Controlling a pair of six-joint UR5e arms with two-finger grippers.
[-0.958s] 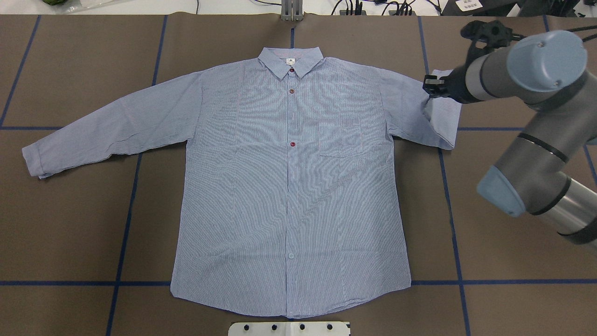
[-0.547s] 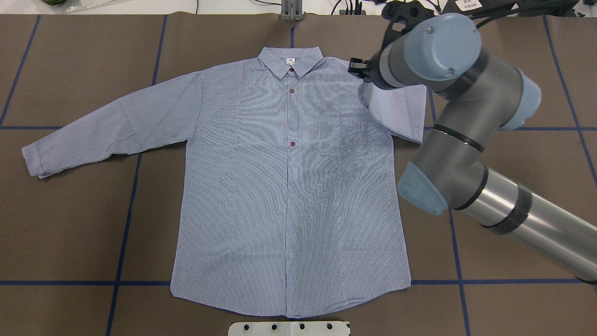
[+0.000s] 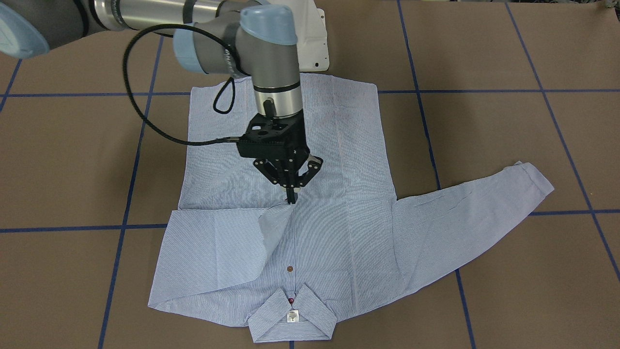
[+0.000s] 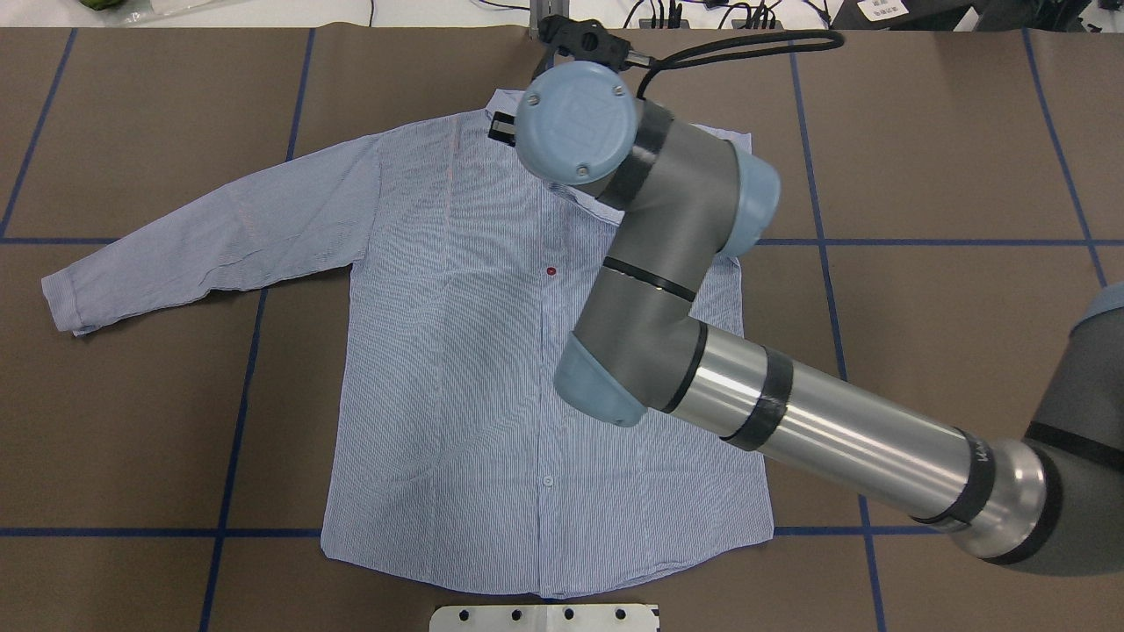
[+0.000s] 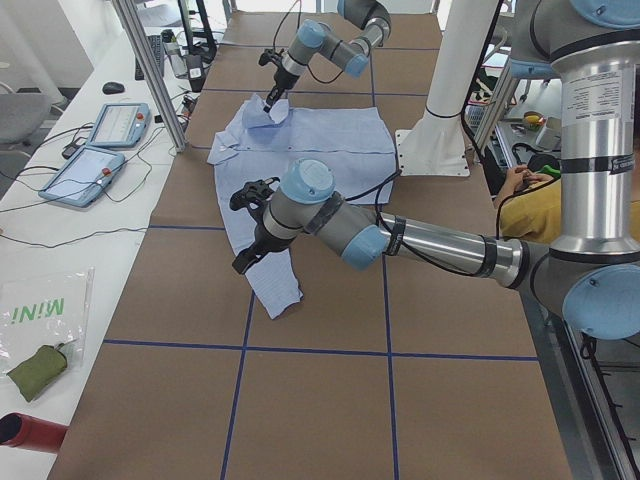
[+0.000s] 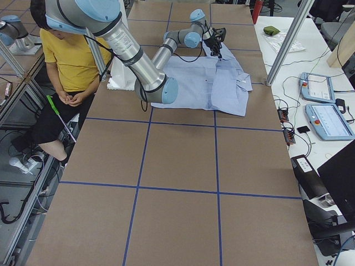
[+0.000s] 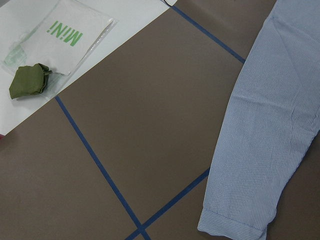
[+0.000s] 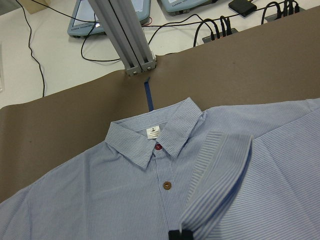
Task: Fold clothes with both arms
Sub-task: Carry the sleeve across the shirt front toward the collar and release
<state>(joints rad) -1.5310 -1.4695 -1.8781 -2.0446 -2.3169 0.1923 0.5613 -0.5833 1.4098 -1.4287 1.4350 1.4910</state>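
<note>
Brown paper w/ blue tape lines covered the table (image 4: 132,421). The shirt (image 4: 457,369) lay flat on it, front up, collar at the edge far from the robot.

Vs 0.5 s before, the right arm (image 4: 790,430) had swung further across. The right gripper (image 3: 290,196), then at the shirt's shoulder, now stood over the button line at chest height. Its fingers were pinched together on the cuff (image 8: 220,170), and that sleeve (image 3: 218,247) was drawn over the chest. The other sleeve (image 3: 474,208) lay spread to the side, unchanged.

From overhead, the right arm hid the collar, upper buttons and pocket. The left arm (image 5: 400,235) was held high near the spread sleeve's end. The left gripper (image 5: 248,228) was wide apart.

On the white bench beside the table were a green pouch (image 7: 29,80) on a clear bag (image 7: 65,30) printed "MiNi", and two pendants (image 6: 321,102). An aluminium post (image 8: 125,35) stood at the far edge. A person in yellow (image 6: 69,55) sat by the robot's base.

The shirt had fine blue-white stripes. The collar (image 3: 292,320) carried a white label (image 3: 292,316), w/ a red button (image 8: 158,146) at the neck and a brown button (image 8: 167,185) below.
</note>
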